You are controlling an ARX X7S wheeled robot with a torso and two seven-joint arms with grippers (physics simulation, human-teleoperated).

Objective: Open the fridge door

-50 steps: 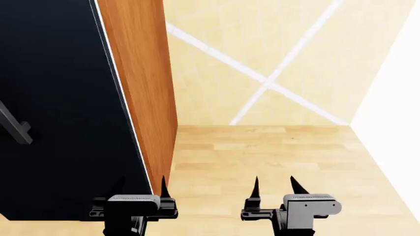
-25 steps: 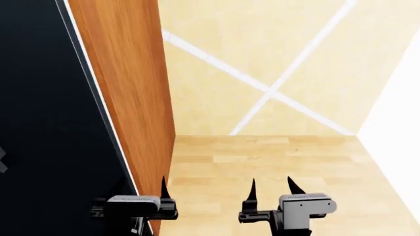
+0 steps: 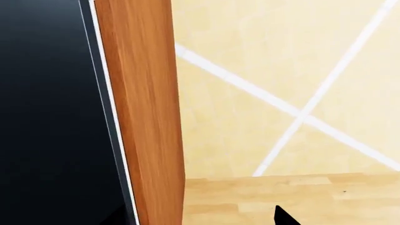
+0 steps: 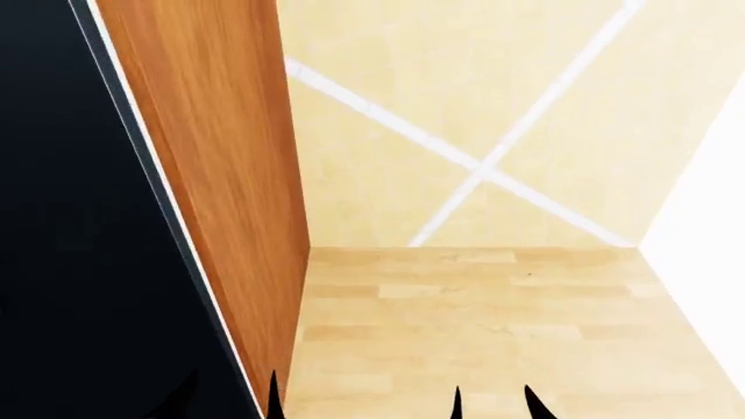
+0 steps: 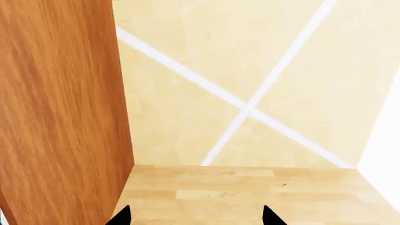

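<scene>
Before you — glossy black fridge door (image 4: 82, 262), brown wood-grain side panel (image 4: 222, 175), pale yellow wall (image 4: 396, 70) crossed by white lines.

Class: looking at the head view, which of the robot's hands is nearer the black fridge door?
Left. The left hand sits at the fridge door's lower edge; the right hand is off over the wooden floor.

A pale wooden plank floor (image 4: 466, 323) stretched to a cream wall (image 4: 466, 87) crossed by white lines; a tall wooden side panel (image 4: 222, 192) stood on it at the left

open floor (image 4: 489, 323) right of wooden side panel (image 4: 222, 192)
</scene>
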